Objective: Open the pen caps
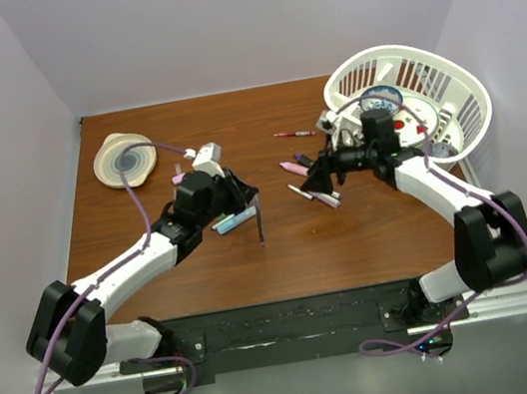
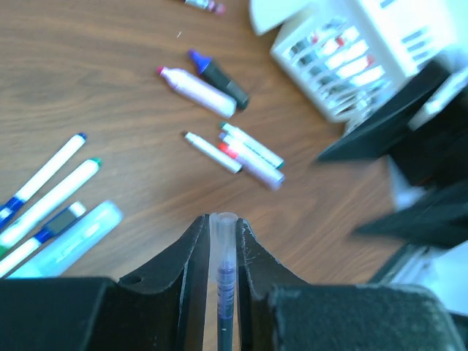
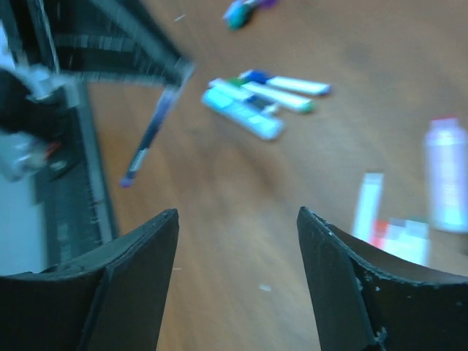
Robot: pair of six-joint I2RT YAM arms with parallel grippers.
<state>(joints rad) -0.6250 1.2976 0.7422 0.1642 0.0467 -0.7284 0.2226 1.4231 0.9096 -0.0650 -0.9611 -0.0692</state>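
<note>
My left gripper (image 1: 249,197) is shut on a slim dark purple pen (image 1: 260,222) that hangs down from it over the table. In the left wrist view the pen's clear cap (image 2: 223,228) sticks out between the closed fingers (image 2: 187,252). My right gripper (image 1: 326,176) is open and empty, facing the left one; its fingers (image 3: 139,248) stand wide apart above bare wood. The held pen also shows in the right wrist view (image 3: 150,135). Several capped pens lie between the grippers (image 2: 241,153), with a pink-tipped highlighter (image 2: 197,91) and a black one (image 2: 221,78).
A teal highlighter (image 1: 234,221) and white pens (image 2: 51,175) lie under the left gripper. A red pen (image 1: 294,134) lies farther back. A white basket (image 1: 446,75) stands tilted at the back right, and a round plate (image 1: 124,160) at the back left.
</note>
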